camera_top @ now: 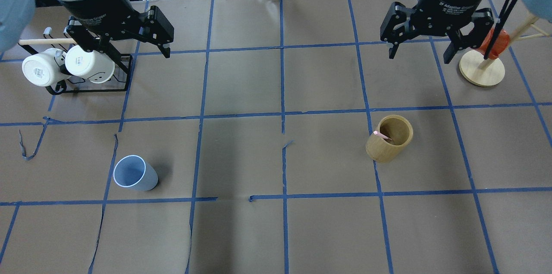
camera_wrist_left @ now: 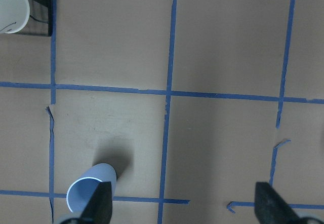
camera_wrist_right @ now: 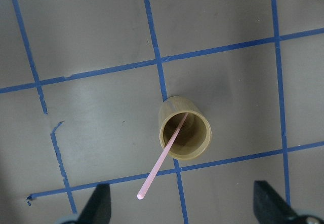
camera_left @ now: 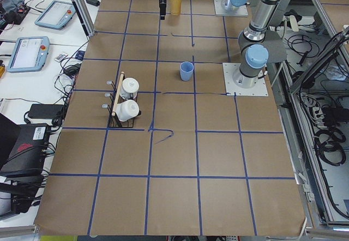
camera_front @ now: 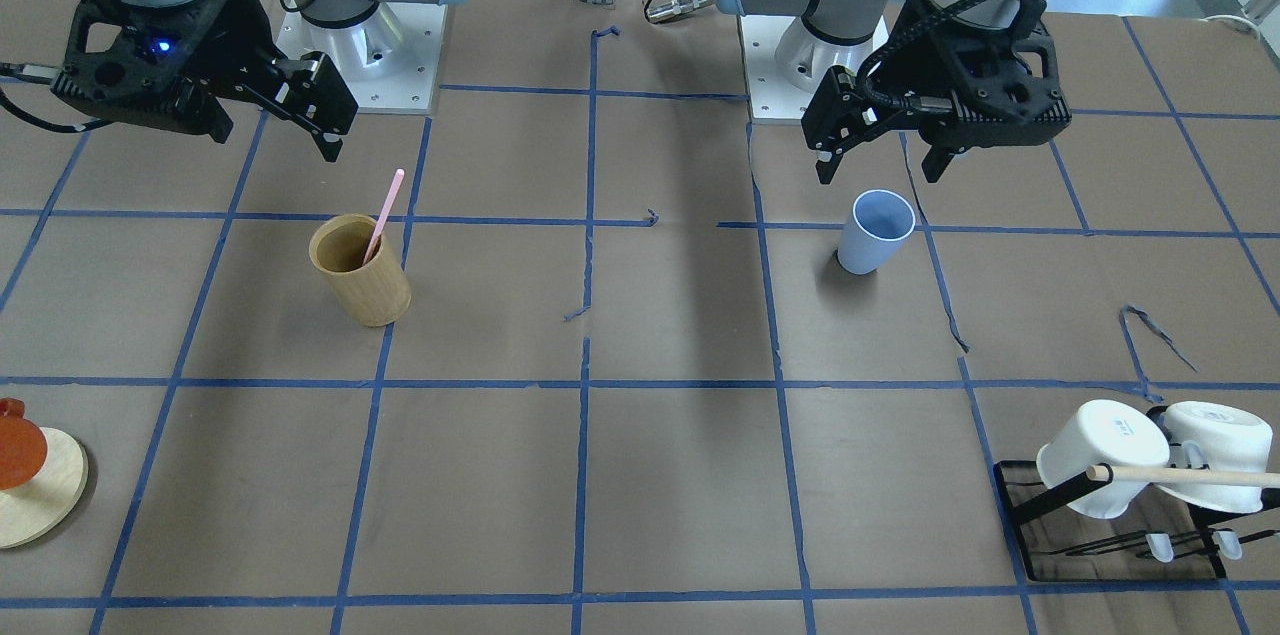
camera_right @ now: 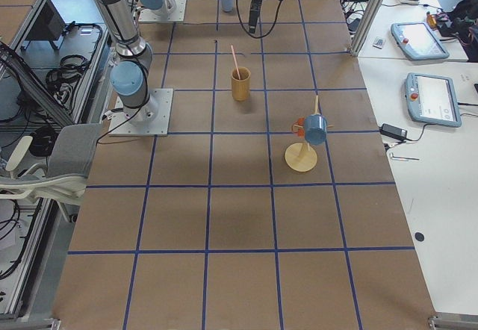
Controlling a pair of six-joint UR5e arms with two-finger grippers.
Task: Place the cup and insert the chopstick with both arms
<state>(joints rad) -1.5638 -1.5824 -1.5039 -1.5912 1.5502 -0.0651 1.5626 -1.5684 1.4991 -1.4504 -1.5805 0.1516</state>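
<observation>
The light blue cup (camera_front: 875, 233) stands upright on the table on my left side; it also shows in the overhead view (camera_top: 134, 173) and the left wrist view (camera_wrist_left: 91, 193). My left gripper (camera_front: 878, 170) is open and empty, held above the table just behind the cup (camera_wrist_left: 185, 209). The pink chopstick (camera_front: 385, 210) leans inside a tan wooden cup (camera_front: 360, 270) on my right side, seen from above in the right wrist view (camera_wrist_right: 162, 160). My right gripper (camera_top: 420, 56) is open and empty, high above and beyond the wooden cup (camera_top: 389, 138).
A black rack (camera_top: 125, 73) with two white mugs (camera_top: 64, 64) and a wooden rod (camera_top: 43, 41) stands at the far left. A round wooden stand (camera_top: 481, 69) with an orange cup (camera_top: 491, 43) is at the far right. Blue tape lines grid the brown table.
</observation>
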